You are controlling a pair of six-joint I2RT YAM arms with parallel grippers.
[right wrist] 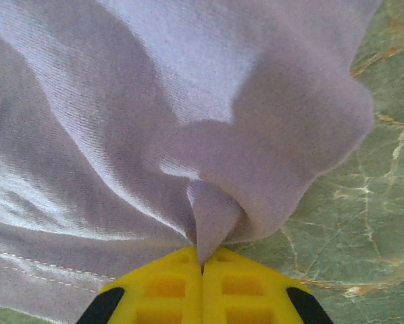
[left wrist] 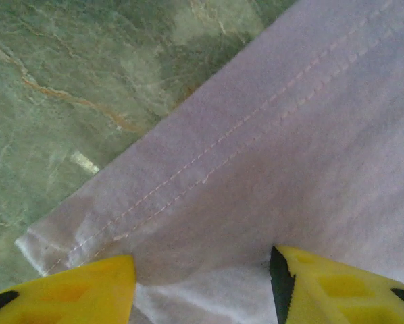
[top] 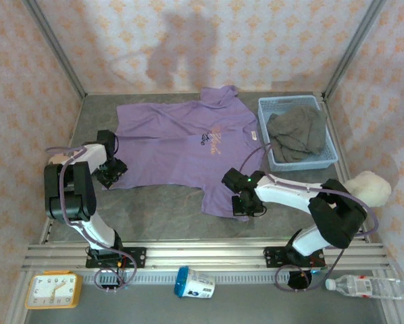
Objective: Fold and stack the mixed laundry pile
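We see the purple shirt spread flat on the tabletop, just to the left of the light blue basket. One sleeve reaches about as far back as the far rim of the basket. The collar end comes very close to the basket wall; we cannot tell if it touches. The grey-brown trousers lie crumpled inside the basket.

The left fingers are at the side of the shirt that is farthest from the basket, at its near corner. In the left wrist view the two yellow left fingers stand apart with the stitched hem of the shirt between them. They are released, not clenched on the cloth.

The right fingers are at the near edge of the shirt, in front of the basket and a little to its left. In the right wrist view the right fingers are pressed together and grasp a small fold of the purple cloth, which rises in a peak above the green marbled tabletop.

A cream plush toy lies near the basket, at its right and nearer side.
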